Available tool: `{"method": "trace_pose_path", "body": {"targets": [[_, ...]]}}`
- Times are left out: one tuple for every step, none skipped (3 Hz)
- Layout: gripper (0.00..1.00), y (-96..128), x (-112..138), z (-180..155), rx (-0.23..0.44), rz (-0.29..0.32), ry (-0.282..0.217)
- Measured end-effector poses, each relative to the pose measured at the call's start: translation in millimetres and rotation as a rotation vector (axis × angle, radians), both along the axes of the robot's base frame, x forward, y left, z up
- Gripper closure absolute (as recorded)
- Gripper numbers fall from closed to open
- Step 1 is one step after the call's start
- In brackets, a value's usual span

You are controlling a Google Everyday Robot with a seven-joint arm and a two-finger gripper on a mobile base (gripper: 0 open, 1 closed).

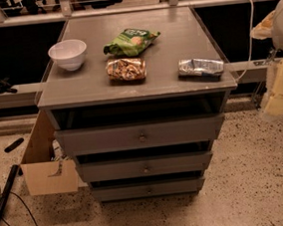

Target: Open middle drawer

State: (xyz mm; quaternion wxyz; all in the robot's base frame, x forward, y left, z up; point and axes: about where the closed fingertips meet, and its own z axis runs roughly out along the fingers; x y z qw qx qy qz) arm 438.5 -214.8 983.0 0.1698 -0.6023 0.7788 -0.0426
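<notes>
Speckled stone floor (249,194) all round, and in the middle of it stands the grey wooden cabinet (174,42) with three stacked drawers. On its top sit a white round bowl (68,54), a green crinkled snack bag (130,41), a brown printed packet (126,69) and a silvery foil packet (200,67).

The middle drawer (112,170), a shallow grey front with a small round knob, sits between the taller top drawer (99,139) and the low bottom drawer (119,192), and it looks shut or nearly so.

The gripper (280,96) is a pale blur at the right edge, level with the cabinet top and well apart from every knob. Wide or narrow, I cannot tell.

Now the hazards. The three knobs line up one under another, close together, so a reach that comes in slightly high or low would take the wrong drawer. The top drawer's front seems to stand proud of the one below, so coming down from above risks knocking it. That knob is small and round, so a shallow grip would probably slip off. Swinging in from the right could clip the cabinet's corner by the foil packet, and a crooked pull might bind the drawer and jolt the bowl.
</notes>
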Motion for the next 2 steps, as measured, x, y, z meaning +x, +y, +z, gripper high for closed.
{"method": "trace_pose_path", "body": {"targets": [[0.00, 0.0, 0.0, 0.0, 0.000, 0.000, 0.000], [0.00, 3.3, -2.9, -6.8, 0.052, -0.022, -0.019]]}}
